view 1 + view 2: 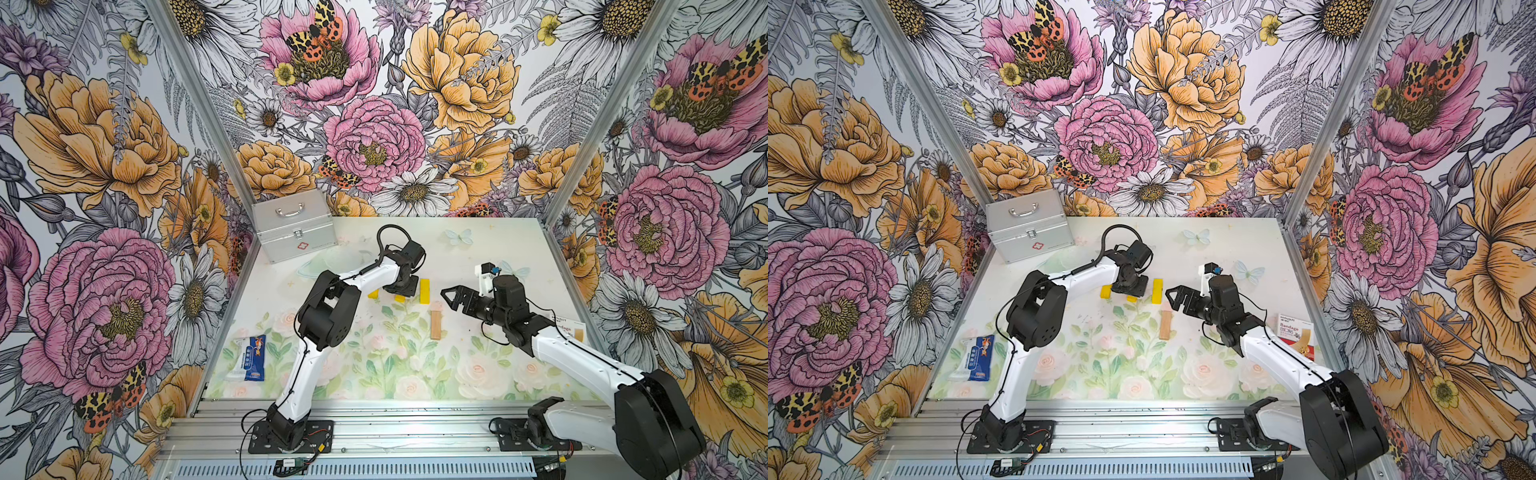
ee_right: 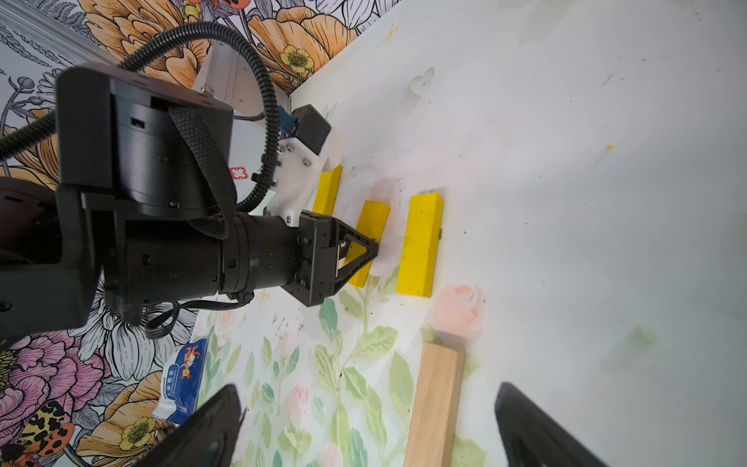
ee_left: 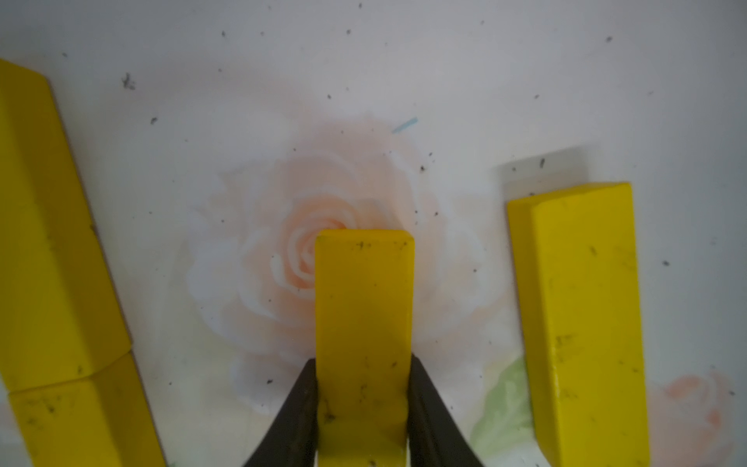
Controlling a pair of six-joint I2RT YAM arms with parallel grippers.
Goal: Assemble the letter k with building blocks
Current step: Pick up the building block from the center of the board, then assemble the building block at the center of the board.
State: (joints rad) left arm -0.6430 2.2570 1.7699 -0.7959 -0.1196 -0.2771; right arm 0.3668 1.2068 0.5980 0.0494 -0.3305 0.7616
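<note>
The short yellow block point(image 3: 364, 307) is clamped between the left jaws, which are pressed against its two long sides near one end. The grip is taken across the narrow width, presumably so that the bar can be swung flat over the counter point(image 1: 478, 249) into place as the lower arm of the letter k. Whether it is lifted clear cannot be told. Two more yellow blocks point(image 3: 48, 242) are laid end to end beside it, apart from it, and are judged to be the stem. A fourth yellow block point(image 1: 424, 286) is left loose on the other side, near but not touching. The tan block point(image 1: 436, 326) is set apart, nearer the robot. The right jaws are held wide apart and empty near its far end, probably in readiness for the upper arm.

The bars are flat and rectangular, with crisp edges. The yellow ones are coated in glossy paint speckled with dark scuffs, and the tan one is bare wood with visible grain. The counter is smooth, printed with pale roses and dotted with grit.
</note>
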